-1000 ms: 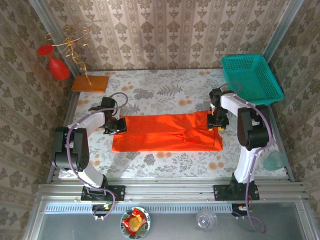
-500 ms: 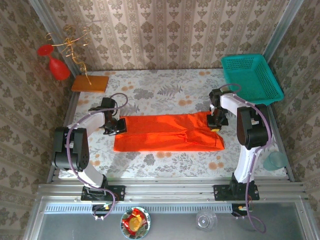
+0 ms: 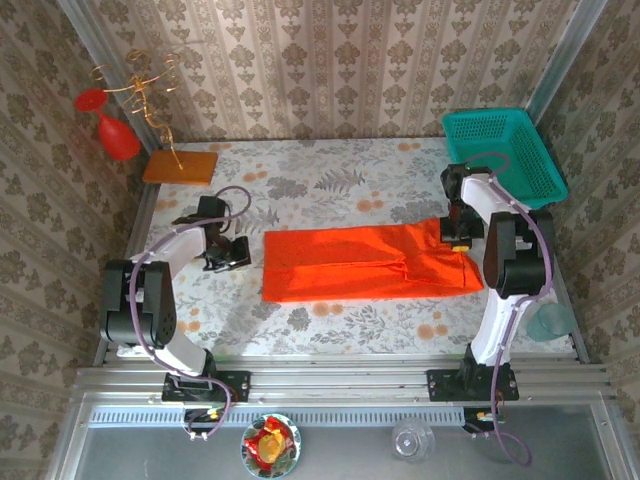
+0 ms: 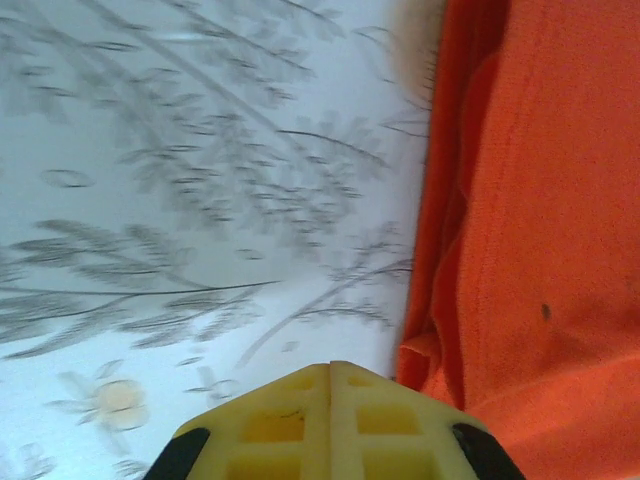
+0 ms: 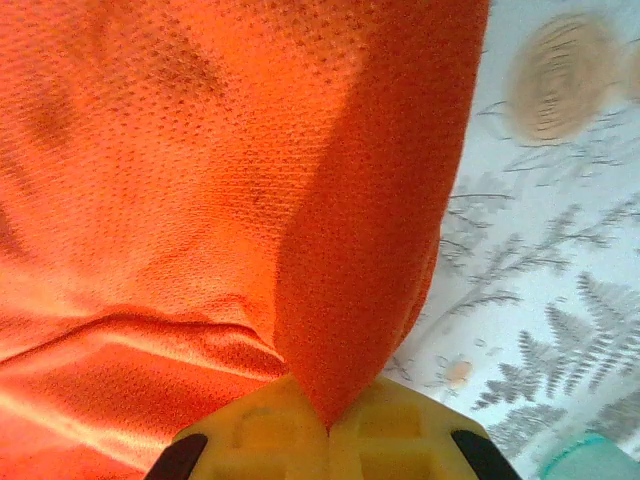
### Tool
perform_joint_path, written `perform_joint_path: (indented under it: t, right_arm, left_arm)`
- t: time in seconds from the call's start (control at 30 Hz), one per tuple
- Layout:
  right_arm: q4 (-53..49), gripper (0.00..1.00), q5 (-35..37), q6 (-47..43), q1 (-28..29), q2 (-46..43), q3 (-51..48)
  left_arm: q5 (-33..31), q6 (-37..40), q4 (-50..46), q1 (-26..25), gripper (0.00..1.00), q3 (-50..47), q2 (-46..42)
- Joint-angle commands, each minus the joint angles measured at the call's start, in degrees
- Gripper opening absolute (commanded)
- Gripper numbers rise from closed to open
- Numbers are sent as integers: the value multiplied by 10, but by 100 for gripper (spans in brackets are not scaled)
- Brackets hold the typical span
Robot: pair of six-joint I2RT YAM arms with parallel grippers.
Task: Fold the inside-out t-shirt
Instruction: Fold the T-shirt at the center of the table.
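The inside-out t-shirt point(image 3: 370, 262) lies flat across the middle of the table as a long orange-red band. My right gripper point(image 3: 458, 236) sits at its far right corner, shut on the cloth. In the right wrist view a fold of the t-shirt point(image 5: 200, 150) is pinched between the yellow fingertips of the right gripper point(image 5: 328, 425). My left gripper point(image 3: 228, 252) rests on the table just left of the shirt's left edge. In the left wrist view the left gripper point(image 4: 330, 366) is shut on nothing, with the t-shirt point(image 4: 540, 200) lying beside it to the right.
A teal basket point(image 3: 505, 155) stands at the back right, close to the right arm. An orange board point(image 3: 180, 166) and a red ornament point(image 3: 118, 137) on a gold stand sit at the back left. A pale cup point(image 3: 550, 322) stands at the right edge.
The right gripper shut on the shirt's right corner and moved right, dragging the whole shirt that way. The shirt's left edge came away from the left gripper, which stayed put.
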Motion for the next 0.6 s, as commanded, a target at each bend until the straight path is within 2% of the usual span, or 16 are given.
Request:
perform_joint_path:
  t: [0.0, 0.17, 0.4, 0.57]
  right_arm:
    - [-54, 0, 44, 11, 11, -42, 28]
    - [-78, 0, -2, 21, 47, -68, 46]
    - [-68, 0, -146, 56, 128, -79, 65]
    - [-56, 0, -227, 104, 189, -54, 90]
  left_arm:
    - [44, -33, 40, -21, 0, -13, 29]
    - [43, -43, 57, -35, 0, -14, 52]
    - [68, -54, 86, -47, 0, -23, 70]
    - [85, -65, 117, -53, 0, -37, 85]
